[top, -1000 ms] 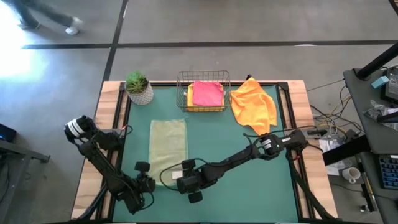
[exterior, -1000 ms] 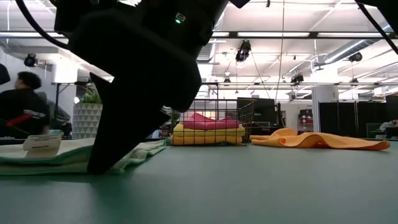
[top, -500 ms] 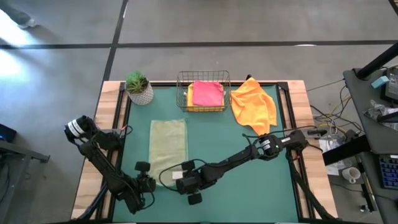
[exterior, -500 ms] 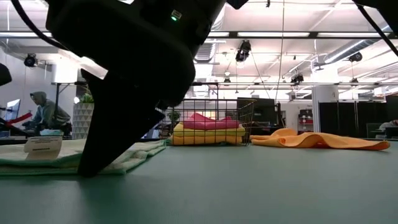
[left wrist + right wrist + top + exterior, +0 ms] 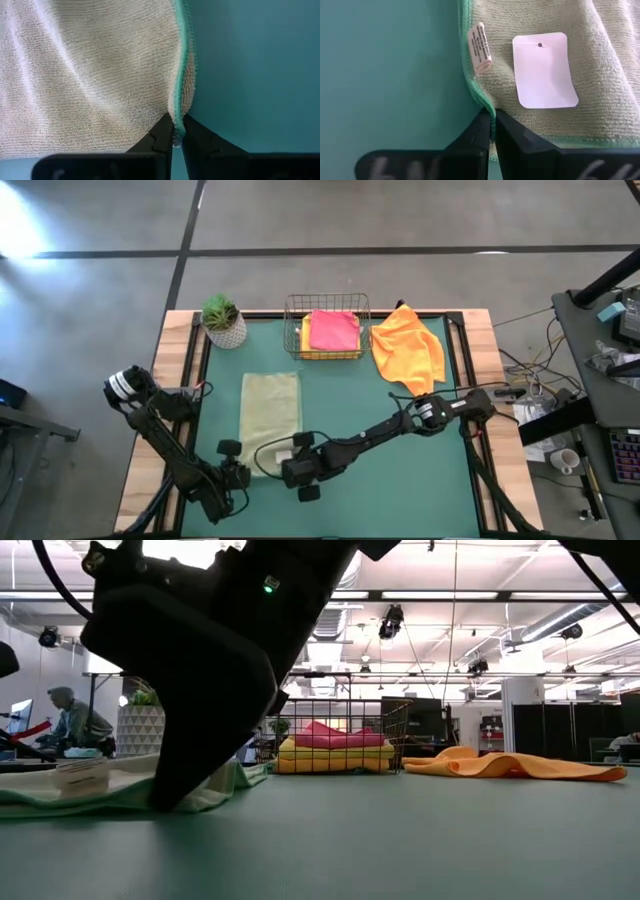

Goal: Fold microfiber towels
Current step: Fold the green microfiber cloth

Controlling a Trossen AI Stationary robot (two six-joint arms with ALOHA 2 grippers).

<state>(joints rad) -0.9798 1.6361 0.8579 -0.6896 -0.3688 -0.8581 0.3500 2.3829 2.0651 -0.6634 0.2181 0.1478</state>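
Note:
A pale sage green towel [image 5: 270, 415], folded to a narrow strip, lies flat on the green mat left of centre. My left gripper [image 5: 243, 476] is shut on the strip's near left corner, and my right gripper [image 5: 283, 470] is shut on its near right corner. A white tag [image 5: 544, 70] lies on the towel near the right gripper. An orange towel [image 5: 408, 348] lies crumpled at the far right. A pink towel [image 5: 333, 330] rests on a yellow one in the wire basket [image 5: 290, 315]. My left gripper pinches the towel's teal-trimmed edge [image 5: 179, 112] at the near left corner between its two fingers, which point down at the mat. The towel lies on the mat beyond the fingers. How many layers it has, I cannot tell. My right gripper pinches the towel's trimmed edge [image 5: 485, 104] at the near right corner between its two fingers, slanting down from the table's right side. The edge bulges up a little at the fingers, and the rest lies flat on the mat.
A small potted plant [image 5: 222, 320] stands at the far left corner, beside the basket. Bare green mat [image 5: 400, 470] stretches to the right of the sage towel and toward the near edge. Beyond the table, a person [image 5: 60, 720] shows in the room.
My right gripper has moved a little toward the table's left edge and shut on the sage towel's near right corner. In the low view the towel's edge beside it now stands slightly raised. The left arm has kept still.

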